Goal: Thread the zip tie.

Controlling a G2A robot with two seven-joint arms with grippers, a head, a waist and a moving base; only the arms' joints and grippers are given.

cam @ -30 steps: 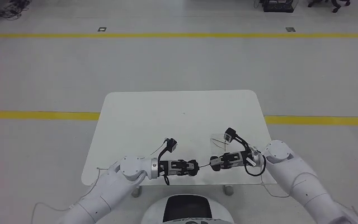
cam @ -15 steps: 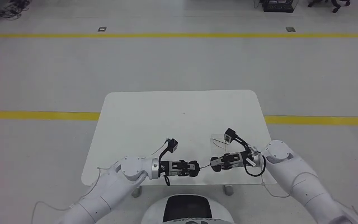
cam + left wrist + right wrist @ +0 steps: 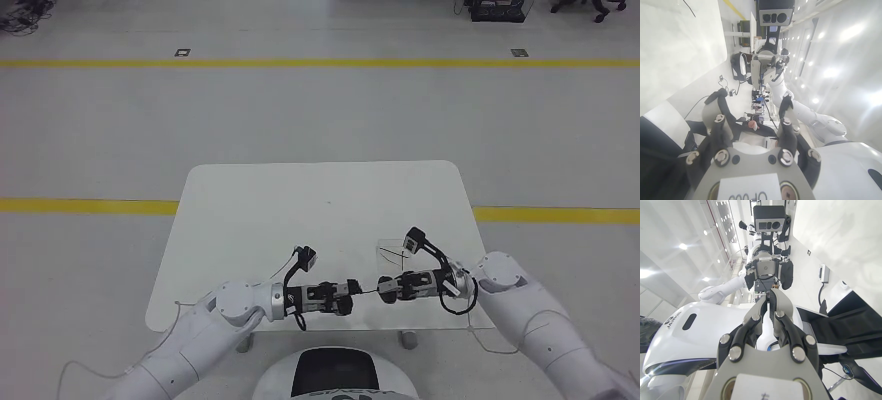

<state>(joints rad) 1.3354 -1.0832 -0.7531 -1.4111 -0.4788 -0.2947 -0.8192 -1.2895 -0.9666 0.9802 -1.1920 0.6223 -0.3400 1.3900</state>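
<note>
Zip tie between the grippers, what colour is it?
Black. The zip tie shows best in the top view, held by the right gripper.

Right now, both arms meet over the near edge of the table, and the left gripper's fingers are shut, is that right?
Not quite: the fingers of the left gripper stand wide open, as the left wrist view shows. The rest holds: both arms meet over the near edge of the table.

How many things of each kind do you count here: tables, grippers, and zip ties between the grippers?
Table: 1
Grippers: 2 (left gripper, right gripper)
Zip tie: 1
Total: 4
</note>
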